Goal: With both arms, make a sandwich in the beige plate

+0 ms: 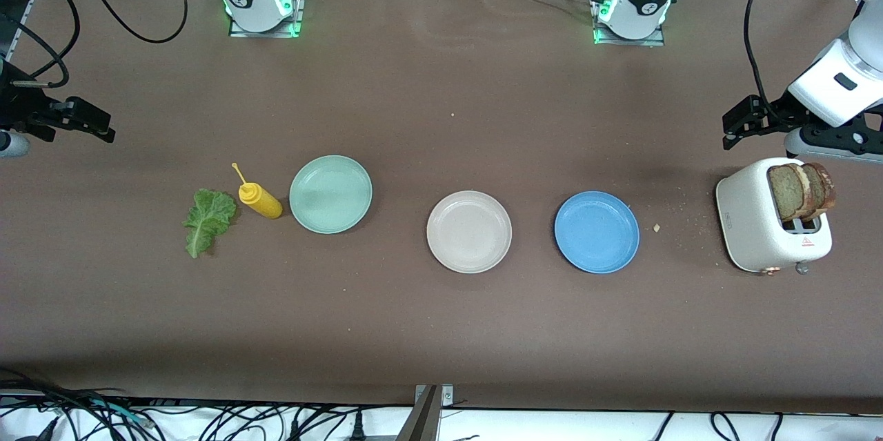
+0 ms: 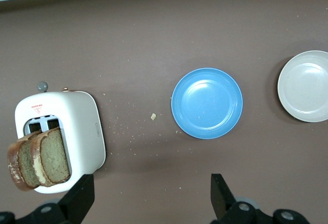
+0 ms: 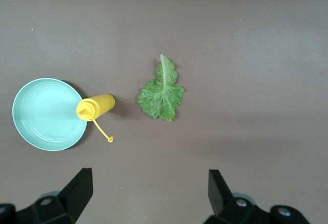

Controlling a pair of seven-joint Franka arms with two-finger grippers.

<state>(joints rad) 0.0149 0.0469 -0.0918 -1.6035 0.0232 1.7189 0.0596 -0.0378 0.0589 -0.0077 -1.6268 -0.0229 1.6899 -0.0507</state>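
The beige plate [image 1: 469, 231] lies bare at the table's middle; it also shows in the left wrist view [image 2: 306, 85]. Two bread slices [image 1: 800, 190] stand upright in the white toaster [image 1: 759, 227] at the left arm's end, and show in the left wrist view [image 2: 38, 157]. The green lettuce leaf [image 1: 207, 220] lies flat toward the right arm's end, and shows in the right wrist view [image 3: 162, 92]. My left gripper [image 1: 738, 125] is open and empty, above the table beside the toaster. My right gripper [image 1: 86, 125] is open and empty, above the table's edge at the right arm's end.
A blue plate [image 1: 597, 232] lies between the beige plate and the toaster. A mint-green plate [image 1: 330, 193] and a yellow squeeze bottle [image 1: 260, 198] on its side lie between the lettuce and the beige plate. Crumbs [image 1: 656, 227] are scattered near the toaster.
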